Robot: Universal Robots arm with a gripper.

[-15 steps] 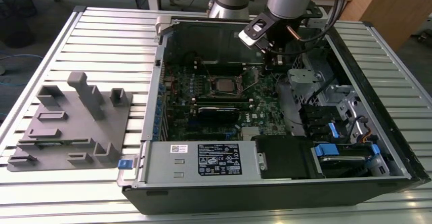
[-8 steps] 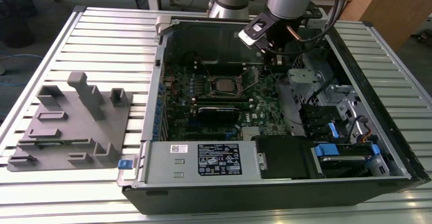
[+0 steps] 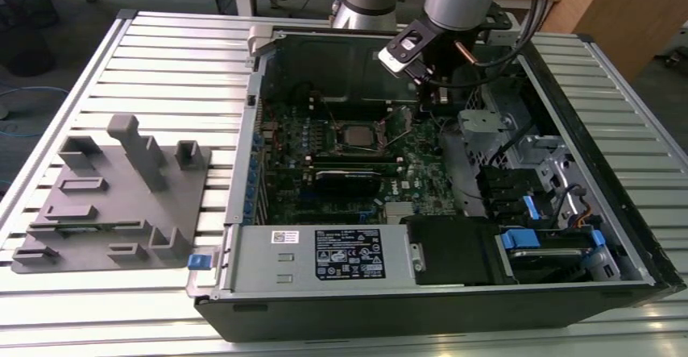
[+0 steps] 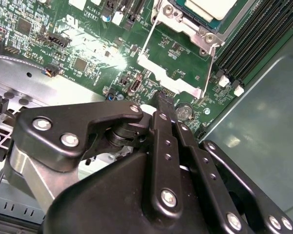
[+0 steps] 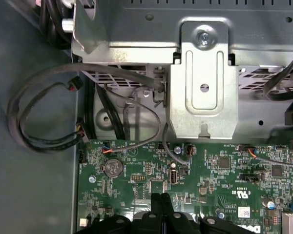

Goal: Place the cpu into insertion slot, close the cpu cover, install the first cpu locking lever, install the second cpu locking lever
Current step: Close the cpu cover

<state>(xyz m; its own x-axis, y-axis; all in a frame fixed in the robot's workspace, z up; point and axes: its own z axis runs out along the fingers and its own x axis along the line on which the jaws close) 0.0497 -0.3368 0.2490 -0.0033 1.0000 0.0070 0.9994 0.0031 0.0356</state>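
Slatted metal bench (image 3: pixel 129 51) carries an open computer case (image 3: pixel 242 172), with a grey fixture (image 3: pixel 108 196) lying well apart from the slot. Inside, the cpu (image 4: pixel 210 7) sits flat in the slot (image 4: pixel 178 19). The cover (image 4: pixel 171 73) looks to me tilted up off the slot, its free edge just beside the hand (image 4: pixel 162 100). The hand's fingers (image 5: pixel 153 202) are pressed together, holding nothing.

I'd judge the cover light, thin, stiff and hinged, something to nudge at that free edge rather than pinch. The cpu beneath is fragile and best left untouched.

Near the slot stand memory rails (image 4: pixel 254 39), a coin cell (image 5: pixel 113 168) and looped cables (image 5: pixel 39 112). A steel bracket (image 5: pixel 202 97) crowds in beyond the hand from the slot.
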